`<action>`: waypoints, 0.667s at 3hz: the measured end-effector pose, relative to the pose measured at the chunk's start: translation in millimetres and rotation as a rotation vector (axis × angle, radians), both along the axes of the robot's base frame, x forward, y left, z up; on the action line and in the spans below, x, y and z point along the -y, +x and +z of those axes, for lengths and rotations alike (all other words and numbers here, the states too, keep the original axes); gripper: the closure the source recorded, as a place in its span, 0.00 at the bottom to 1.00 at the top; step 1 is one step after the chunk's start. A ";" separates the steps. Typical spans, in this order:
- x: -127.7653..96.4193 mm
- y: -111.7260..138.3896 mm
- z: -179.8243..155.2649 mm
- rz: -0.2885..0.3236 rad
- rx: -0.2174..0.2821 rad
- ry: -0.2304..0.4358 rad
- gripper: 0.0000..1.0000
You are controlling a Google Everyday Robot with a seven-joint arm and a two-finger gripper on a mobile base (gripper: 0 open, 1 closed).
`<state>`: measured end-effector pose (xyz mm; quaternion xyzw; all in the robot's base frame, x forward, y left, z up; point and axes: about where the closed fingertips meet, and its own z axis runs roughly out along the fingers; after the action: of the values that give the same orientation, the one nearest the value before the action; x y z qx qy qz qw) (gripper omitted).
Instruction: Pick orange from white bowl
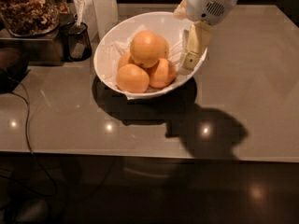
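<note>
Claw hangs over glossy white bowl rim.

Dim, counter glare spots, jaws over bowl casting shadow

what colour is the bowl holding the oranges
The white bowl is glossy white, in the camera view; the gripper hangs at its right rim.

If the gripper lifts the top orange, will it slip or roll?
The orange looks round and smooth, so it may slip. It rests atop the other oranges, which may shift when it lifts; the white bowl should contain them. The gripper hangs at its rim.
</note>
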<state>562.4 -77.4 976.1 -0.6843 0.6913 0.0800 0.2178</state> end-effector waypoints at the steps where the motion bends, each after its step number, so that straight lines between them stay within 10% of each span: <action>1: -15.7 9.5 -4.8 0.046 -0.021 -0.005 0.00; 2: -16.7 9.8 -4.8 0.048 -0.022 -0.004 0.00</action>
<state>572.3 -60.7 971.3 -0.7003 0.6772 0.0912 0.2068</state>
